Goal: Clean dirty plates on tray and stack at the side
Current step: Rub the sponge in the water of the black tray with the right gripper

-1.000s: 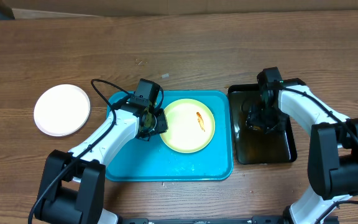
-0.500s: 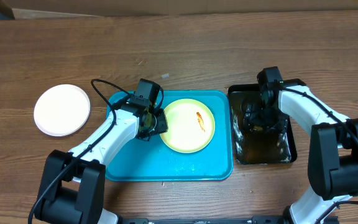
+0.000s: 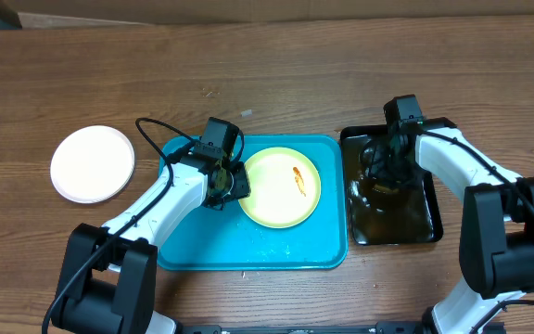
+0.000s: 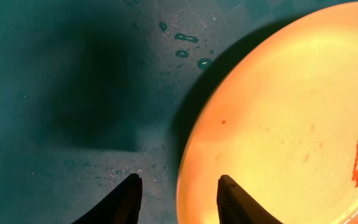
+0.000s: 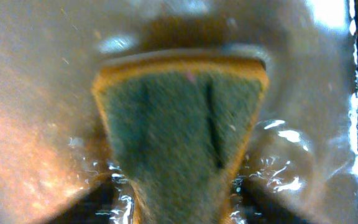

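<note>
- Two arms reach over the counter (image 3: 276, 74) in the overhead view. The turquoise tray (image 3: 179, 250) lies mid-counter, and the pale yellow plate (image 3: 276, 199) rests flat inside it, toward the right, with an orange-red smear (image 3: 298, 179) on its face. The left claw (image 3: 225, 183) sits at that plate's left rim. A white plate (image 3: 92, 164) lies on the bare counter, well left of the tray; whether it is one plate or a stack cannot be told. The right claw (image 3: 385, 176) is down in the black tray (image 3: 425, 227), just beside the turquoise one.
- Left wrist view: the fingertips (image 4: 126, 199) stand apart and grip nothing. One is over the droplet-speckled tray floor, the other over the yellow plate, whose rim runs under the gap.
- Right wrist view: the claw is open around a sponge (image 5: 179, 124), green scouring face to the camera, over the black tray's wet, glistening floor.
</note>
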